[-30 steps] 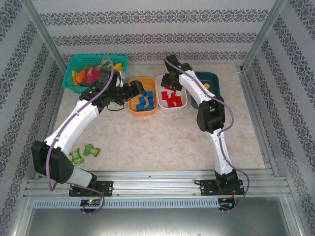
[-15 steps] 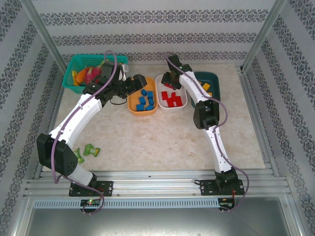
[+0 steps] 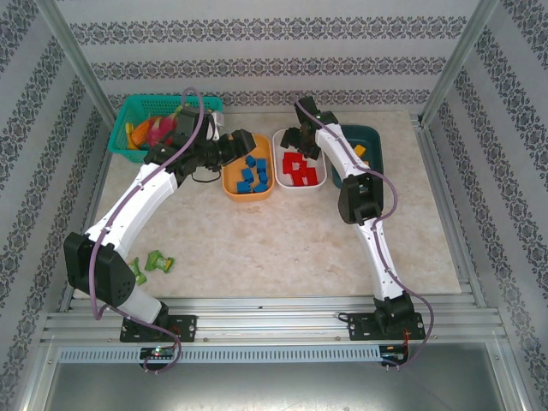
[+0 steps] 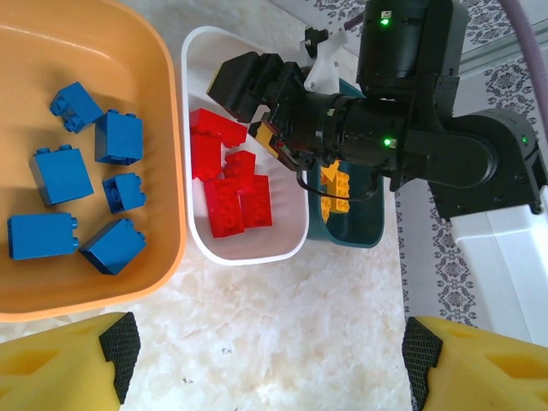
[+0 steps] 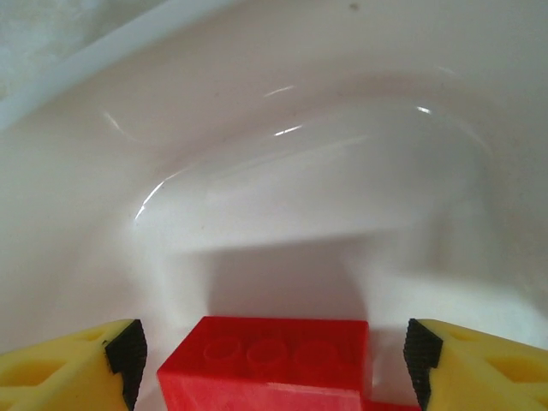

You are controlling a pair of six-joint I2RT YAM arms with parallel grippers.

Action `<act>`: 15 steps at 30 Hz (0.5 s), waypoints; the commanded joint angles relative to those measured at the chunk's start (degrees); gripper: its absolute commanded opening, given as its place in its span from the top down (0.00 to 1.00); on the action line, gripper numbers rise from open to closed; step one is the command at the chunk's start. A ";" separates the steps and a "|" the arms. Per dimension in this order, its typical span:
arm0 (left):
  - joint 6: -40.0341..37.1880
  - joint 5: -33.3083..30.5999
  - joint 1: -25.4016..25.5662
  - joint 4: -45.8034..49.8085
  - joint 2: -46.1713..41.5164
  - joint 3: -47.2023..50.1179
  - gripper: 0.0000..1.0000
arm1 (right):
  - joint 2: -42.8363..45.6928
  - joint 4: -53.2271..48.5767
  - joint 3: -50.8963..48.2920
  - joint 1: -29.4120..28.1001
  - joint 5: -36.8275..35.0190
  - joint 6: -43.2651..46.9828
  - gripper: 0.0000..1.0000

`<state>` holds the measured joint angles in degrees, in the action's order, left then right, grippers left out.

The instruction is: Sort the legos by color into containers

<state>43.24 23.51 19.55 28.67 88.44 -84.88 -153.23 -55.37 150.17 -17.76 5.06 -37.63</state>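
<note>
Right pincer (image 5: 271, 351) wider than before

The rounded orange plastic tub (image 4: 171, 171) has blue studded plastic bricks (image 4: 60, 175) in it. The rounded white plastic tub (image 4: 248, 255) has red studded plastic bricks (image 4: 231, 205). The rounded dark teal plastic tub (image 4: 355, 233) has yellow studded plastic bricks (image 4: 336, 184). The flat table top (image 3: 282, 248) is pale beige with cloudy marks like stone. The walls (image 3: 257, 34) are white with grey flowery stripes. The left gripper (image 4: 270, 355) has yellow fingers with black tips.
</note>
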 commanded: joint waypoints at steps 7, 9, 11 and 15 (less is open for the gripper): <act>-2.68 -3.47 0.69 5.35 -6.87 0.07 0.16 | 22.04 -0.63 -4.46 -1.56 -2.78 4.24 0.18; -3.45 -4.39 0.58 7.72 -8.86 0.16 0.16 | 30.42 2.21 -12.27 -2.43 -4.64 6.35 0.17; -4.15 -4.55 0.52 9.52 -10.76 0.69 0.16 | 39.60 6.64 -23.27 -3.05 -6.39 7.49 0.15; -5.08 -4.13 0.37 12.46 -15.29 3.26 0.15 | 60.41 15.90 -48.59 -3.46 -8.71 8.41 0.11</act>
<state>40.47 20.12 19.55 36.23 76.12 -83.79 -101.16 -45.23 113.21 -21.04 0.08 -31.64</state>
